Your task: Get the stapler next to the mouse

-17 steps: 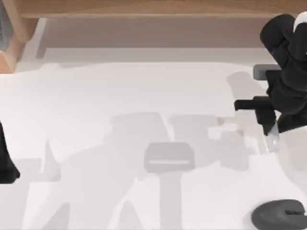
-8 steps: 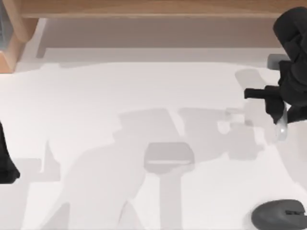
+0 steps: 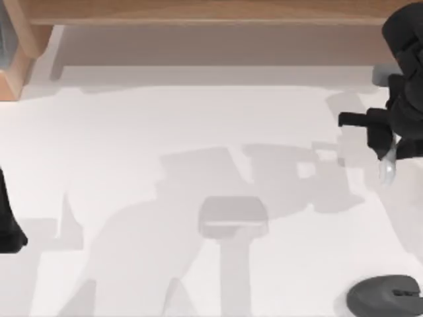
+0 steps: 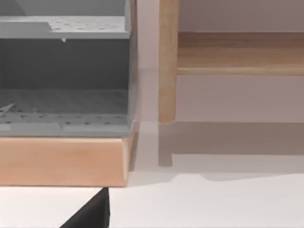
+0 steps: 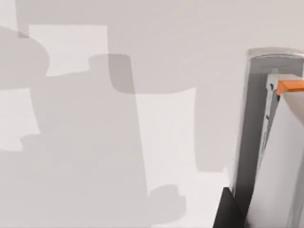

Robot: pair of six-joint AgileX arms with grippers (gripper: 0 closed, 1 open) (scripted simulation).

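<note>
While the top view has the right end effector point(image 3: 388, 165) pinching one pale stapler point(image 3: 388, 169) at far right, one mouse point(image 3: 385, 296) lies near right on the surface point(image 3: 132, 145). Right wrist view alone reveals the stapler's orange tip point(image 5: 290, 86). Left arm point(image 3: 8, 221) sits parked left.

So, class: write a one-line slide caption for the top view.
Right arm at the table's right edge above the mouse; left arm parked.

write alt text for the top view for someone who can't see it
The right arm's gripper hangs at the white table's right edge over a grey stapler; the dark grey mouse lies at the near right corner.
</note>
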